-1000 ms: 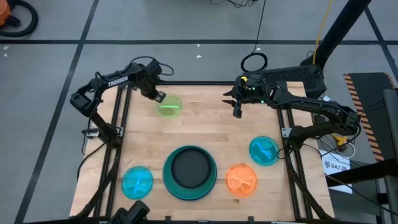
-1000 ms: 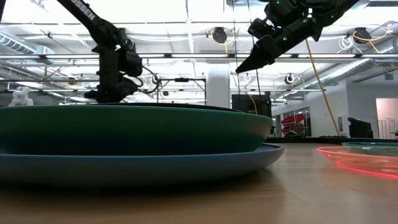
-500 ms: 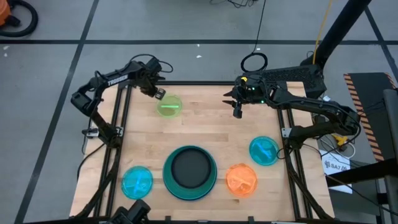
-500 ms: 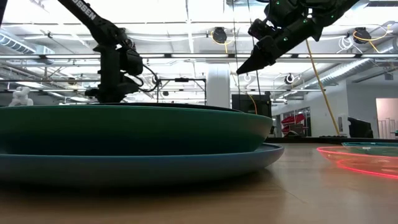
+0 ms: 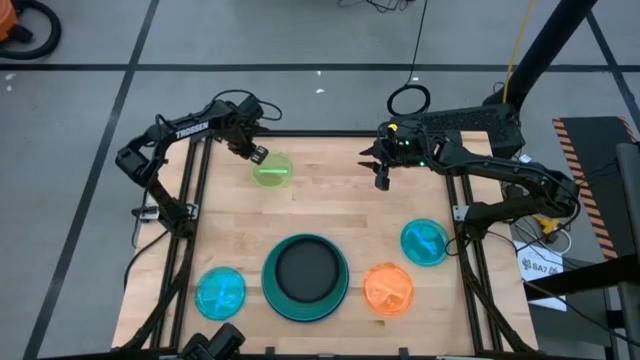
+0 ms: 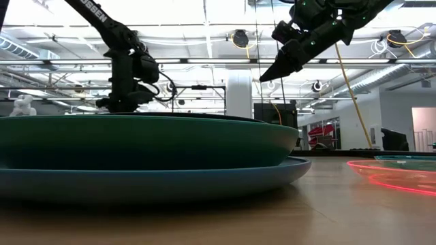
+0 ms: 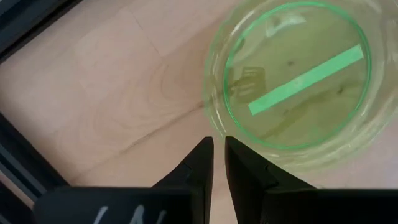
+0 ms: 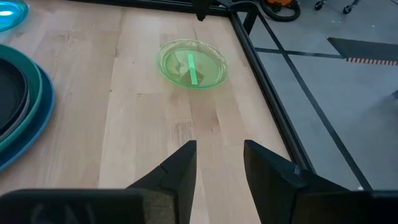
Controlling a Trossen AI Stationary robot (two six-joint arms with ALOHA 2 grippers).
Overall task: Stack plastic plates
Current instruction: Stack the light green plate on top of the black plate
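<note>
Wooden tabletop [image 5: 330,210] carries all we see. Our left gripper [image 7: 217,146] hangs just beside the rim of the small green plate [image 7: 298,81], fingers nearly together with only a thin gap, holding nothing. Our right gripper [image 8: 217,152] hovers with fingers apart, empty, the green plate well ahead of it across bare wood. Farther from both grippers sits the stack [image 5: 305,277]: black plate in teal on blue, flanked by the cyan plate [image 5: 220,292], orange plate [image 5: 388,289] and teal plate [image 5: 424,242].
</note>
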